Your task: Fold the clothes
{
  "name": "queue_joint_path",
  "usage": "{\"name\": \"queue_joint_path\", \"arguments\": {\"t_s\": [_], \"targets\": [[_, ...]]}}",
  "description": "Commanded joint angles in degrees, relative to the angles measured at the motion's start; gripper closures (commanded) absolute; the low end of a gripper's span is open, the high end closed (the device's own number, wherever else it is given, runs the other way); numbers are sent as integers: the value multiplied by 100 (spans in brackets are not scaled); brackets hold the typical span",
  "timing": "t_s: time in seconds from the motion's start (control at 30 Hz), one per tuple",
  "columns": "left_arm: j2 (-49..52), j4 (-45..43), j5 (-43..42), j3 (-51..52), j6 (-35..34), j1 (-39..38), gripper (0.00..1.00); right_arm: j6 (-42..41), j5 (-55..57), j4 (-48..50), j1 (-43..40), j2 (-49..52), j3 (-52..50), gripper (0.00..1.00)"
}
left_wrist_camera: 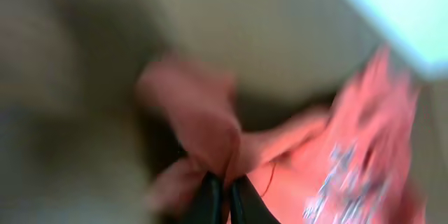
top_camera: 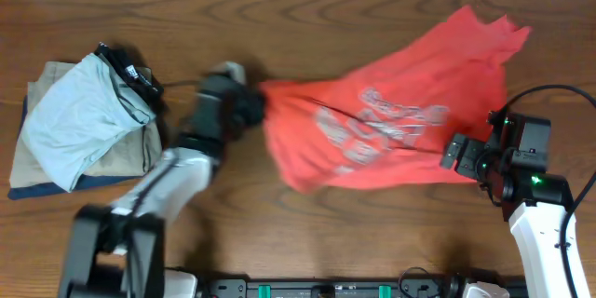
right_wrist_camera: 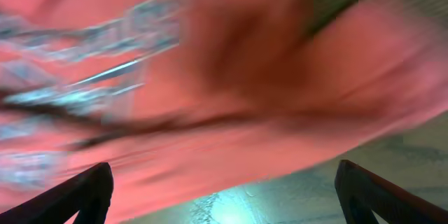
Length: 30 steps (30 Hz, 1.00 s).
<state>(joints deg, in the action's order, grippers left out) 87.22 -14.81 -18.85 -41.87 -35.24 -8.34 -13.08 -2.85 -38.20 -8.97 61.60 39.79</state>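
Spreading looks to be the step in hand. The coral-red short-sleeved cotton T-shirt with pale chest lettering (top_camera: 391, 121) lies crumpled on the right half of the brown wooden tabletop (top_camera: 279, 19). It is not flat and shows no fold yet. Its left end is drawn into a narrow gathered point; its far right corner reaches toward the tabletop's back edge.

The left gripper (top_camera: 253, 102) sits at that gathered left end. The left wrist view is blurred, but its two dark fingers (left_wrist_camera: 210, 199) are pressed nearly together with a pinch of red cloth between them: clamped on the shirt's edge.

The right gripper (top_camera: 463, 154) sits at the shirt's lower right edge. In the right wrist view its fingers (right_wrist_camera: 80, 196) stand at opposite sides of the frame, spread fully apart. Red cloth lies ahead of them and nothing is gripped. Cannot tell through the blur whether the tips touch the fabric.

Judgement: the next move calls for the left gripper to pull the shirt left, let go and go to its near edge while the right gripper stays put, so both arms can draw the shirt taut and lay it flat.

A stack of folded garments, light grey over tan and navy (top_camera: 74, 126), sits well apart at the tabletop's left side
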Motion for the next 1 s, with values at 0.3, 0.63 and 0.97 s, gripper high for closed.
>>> {"name": "queue_joint_path", "arguments": {"t_s": [0.3, 0.63, 0.97], "targets": [[-345, 3377, -1370, -479, 157, 660, 2, -66, 136, -50, -24, -42, 33, 1], [-96, 4081, -990, -33, 28, -1008, 2, -66, 133, -76, -24, -42, 33, 1], [695, 2966, -205, -33, -450, -1773, 50, -63, 133, -151, -24, -42, 33, 1]]}}
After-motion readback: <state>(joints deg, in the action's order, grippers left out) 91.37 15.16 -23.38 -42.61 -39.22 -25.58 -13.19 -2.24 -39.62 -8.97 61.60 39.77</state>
